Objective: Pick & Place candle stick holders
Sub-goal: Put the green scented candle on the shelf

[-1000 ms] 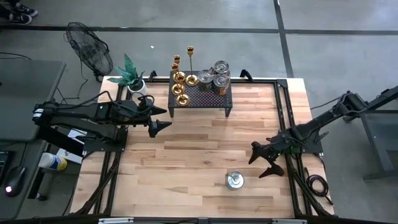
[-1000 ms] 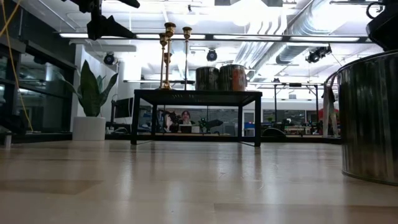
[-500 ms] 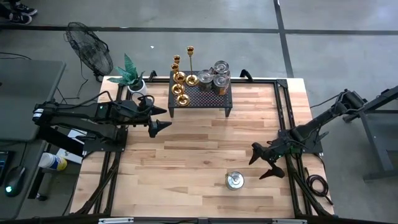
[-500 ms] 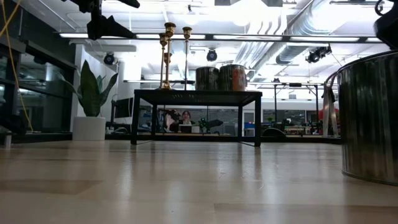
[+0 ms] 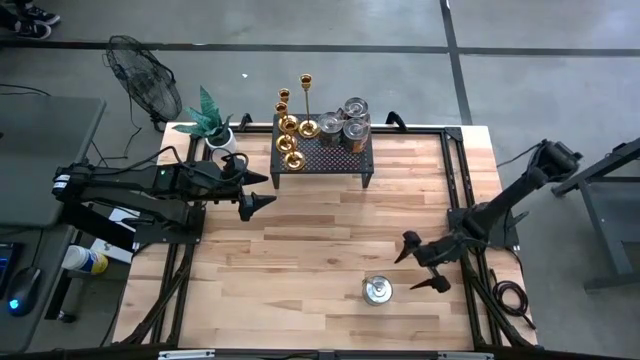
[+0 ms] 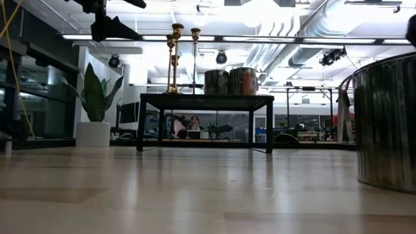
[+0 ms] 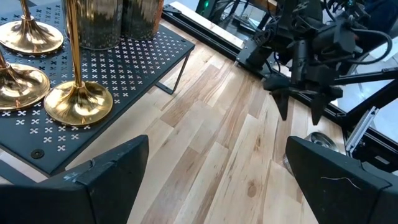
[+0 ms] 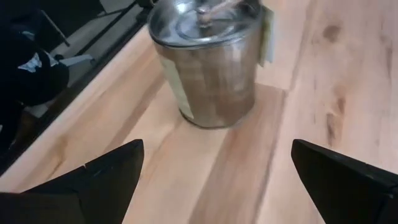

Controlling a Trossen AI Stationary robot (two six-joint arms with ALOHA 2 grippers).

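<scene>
Right hand (image 5: 421, 264) has shifted a little toward the surface's middle and front since 1 second ago — now just beside the metal tin (image 5: 377, 291), fingers spread wide, nothing held. Right wrist view: tin (image 8: 210, 59) stands upright on the wood ahead of the 2 spread fingers (image 8: 93, 177), apart from them.

Left hand (image 5: 256, 201) has not moved — hovers over the left part of the surface (image 5: 320, 250), near the front-left leg of the black rack (image 5: 325, 153), fingers wide apart, empty. Left wrist view: its fingers (image 7: 102, 171) frame bare wood, the rack's perforated top (image 7: 93, 62) is off to the upper left, and the other arm's hand (image 7: 298, 93) shows farther off.

Candle stick holders (image 5: 291, 135) all on the rack's left part, at the back of the surface: gold, round flared bases, slim stems, differing heights; about 5, exact count hard to tell from above. Left wrist view shows 3 bases (image 7: 78, 102) close together on the perforated top. Low view: 2 or 3 tall stems (image 6: 174, 58) rise above the rack (image 6: 205, 99).

3 metal jars (image 5: 346, 120) occupy the rack's right part, just beside the holders. Potted plant (image 5: 212, 120) sits at the back-left corner. Floor fan (image 5: 138, 70) stands off the surface, beyond that corner.
</scene>
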